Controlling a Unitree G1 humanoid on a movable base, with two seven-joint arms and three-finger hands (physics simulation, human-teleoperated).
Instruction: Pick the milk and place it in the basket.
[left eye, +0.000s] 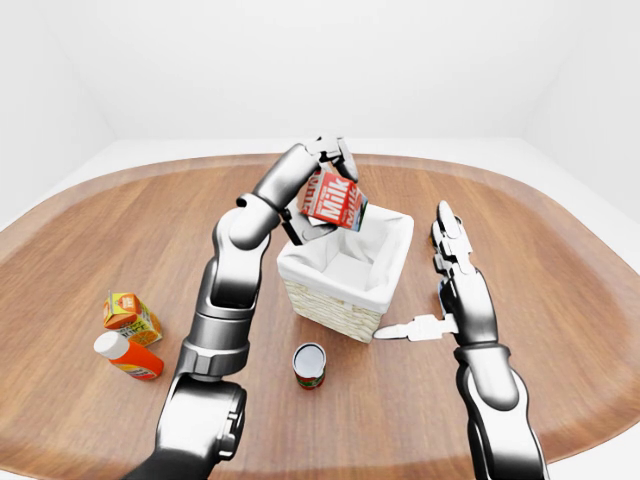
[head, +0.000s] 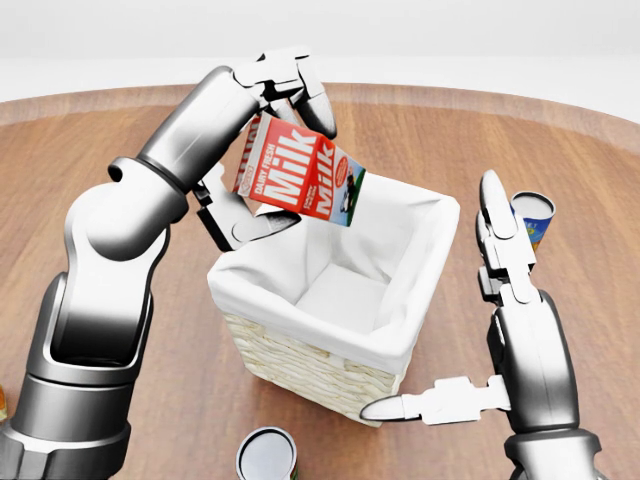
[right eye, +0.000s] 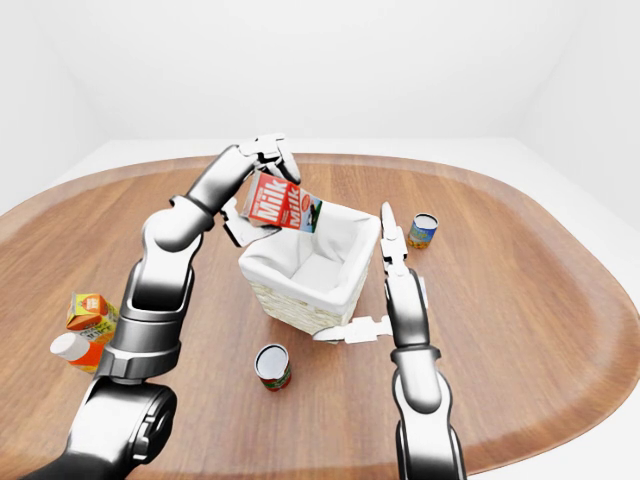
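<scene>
the left robot hand (head: 262, 150) grips a red and white milk carton (head: 298, 181), fingers closed round it, tilted in the air above the upper left corner of the square wicker basket with white cloth lining (head: 410, 330). the right robot hand (head: 480, 330) stands spread open just beside the basket's right wall, holding nothing. on the oval wooden desk (left eye: 560, 300): a red-labelled tin can (left eye: 309, 365) below the basket, a blue-labelled can (right eye: 424, 230) to its right, and, well apart at left, an orange juice carton (left eye: 131, 316) beside a red bottle with a white cap (left eye: 127, 356).
</scene>
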